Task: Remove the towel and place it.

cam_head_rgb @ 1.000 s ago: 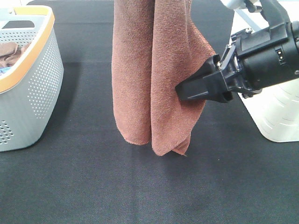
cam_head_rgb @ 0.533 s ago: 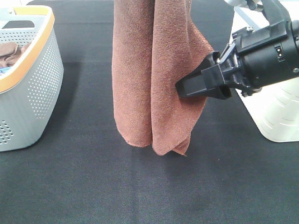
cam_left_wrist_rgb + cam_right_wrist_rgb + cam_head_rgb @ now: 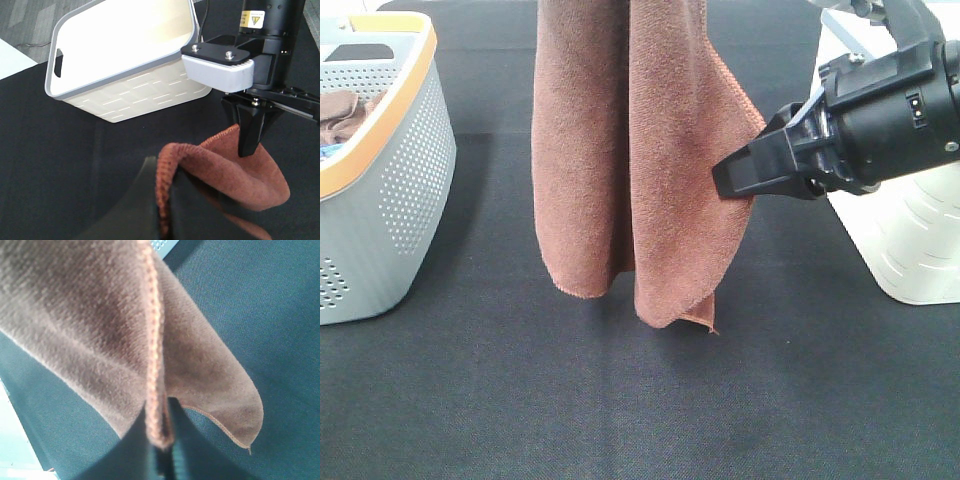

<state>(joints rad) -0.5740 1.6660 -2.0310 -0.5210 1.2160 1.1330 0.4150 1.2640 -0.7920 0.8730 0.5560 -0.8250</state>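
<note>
- While it hangs in long folds above the black table [image 3: 620, 420], the towel [image 3: 630, 170] has its lower edge clear of the cloth surface, between the grey basket [image 3: 380, 200] and the white basket [image 3: 910, 240].
- The left claw [image 3: 160, 210] is closed on the towel's upper hem, the stitched edge pinched between its dark fingers [image 3: 140, 200] in the left wrist view; in the high view it is out of frame above.
- The right claw [image 3: 735, 178] reaches in from the right and is closed on the towel's side edge about halfway down; the right wrist view shows the hem clamped between its two fingertips [image 3: 130, 450].
- The grey basket, orange-rimmed, holds some brown cloth [image 3: 345, 112] and stands well apart from the towel.
</note>
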